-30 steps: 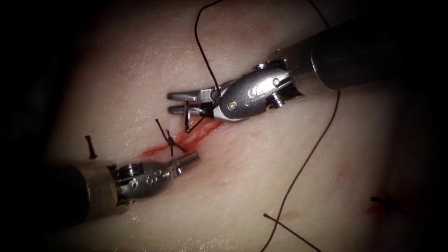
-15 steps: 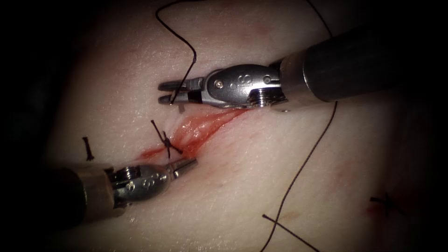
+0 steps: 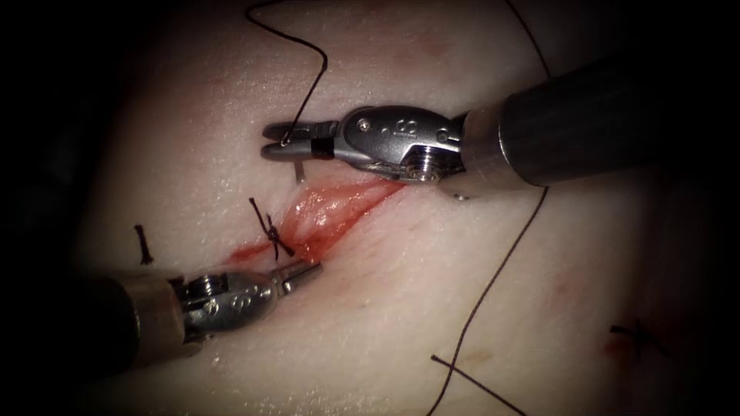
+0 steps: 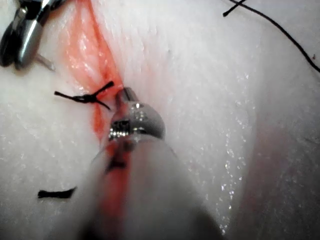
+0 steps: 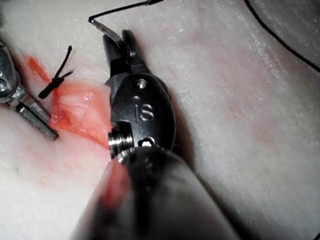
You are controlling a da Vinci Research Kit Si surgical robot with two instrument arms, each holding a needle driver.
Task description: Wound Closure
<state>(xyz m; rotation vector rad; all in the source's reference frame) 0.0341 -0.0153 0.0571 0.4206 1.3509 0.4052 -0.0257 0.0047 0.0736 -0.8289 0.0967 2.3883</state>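
My right tool [image 3: 279, 143] comes in from the right, its jaws shut on the curved needle [image 3: 297, 166] close to its tail, where the dark thread [image 3: 312, 73] joins. The needle points down from the jaws. Its tip meets the tissue [image 3: 432, 262] just off the upper left edge of the open red cut [image 3: 331, 212]; I cannot tell whether it has entered. The right wrist view shows the same grip [image 5: 117, 42] on the needle [image 5: 106, 29]. My left tool [image 3: 307, 270] lies shut and holding nothing against the lower right edge of the cut [image 4: 85, 50], beside a tied stitch [image 3: 271, 231].
The thread loops up from the needle, then trails under the right shaft and down the right of the tissue [image 3: 493, 285]. A cut thread end [image 3: 142, 243] lies left of the cut, a loose piece [image 3: 474, 381] lower down, and another stitch [image 3: 636, 335] far right.
The right tool rolled its wrist and shifted left, carrying the needle from over the cut to its upper left edge. The thread loop swung left. The left tool slid slightly down and left.
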